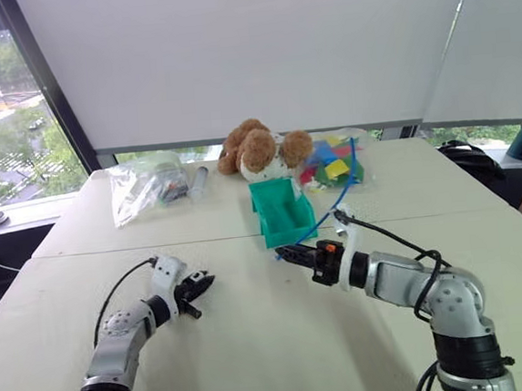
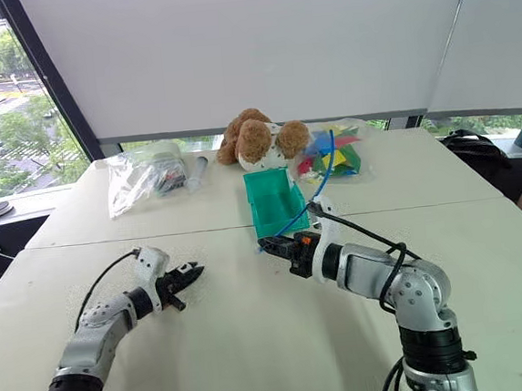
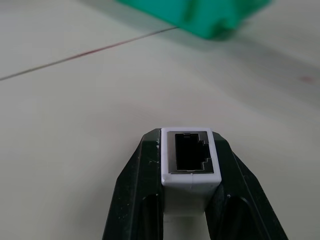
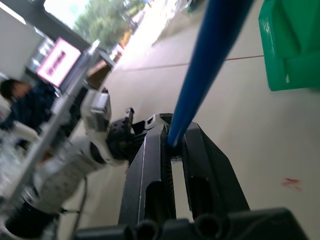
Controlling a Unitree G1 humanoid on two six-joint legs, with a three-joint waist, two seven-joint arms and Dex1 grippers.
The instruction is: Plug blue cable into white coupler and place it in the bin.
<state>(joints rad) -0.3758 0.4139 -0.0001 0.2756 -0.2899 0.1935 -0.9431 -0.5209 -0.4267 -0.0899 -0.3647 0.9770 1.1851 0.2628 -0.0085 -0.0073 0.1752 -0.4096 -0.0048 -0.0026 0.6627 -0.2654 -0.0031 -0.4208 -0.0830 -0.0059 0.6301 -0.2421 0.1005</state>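
The left pincer (image 1: 198, 284) is clamped on the white coupler (image 3: 190, 155), socket facing outward; the right pincer (image 2: 277, 246) is clamped on the blue cable (image 2: 319, 179), which rises back over the teal bin (image 2: 272, 201) on the surface (image 1: 256, 342). The two pincers point at each other, well apart, so the plug end must travel toward the left pincer; the left wrist view shows the open socket, the head views do not.
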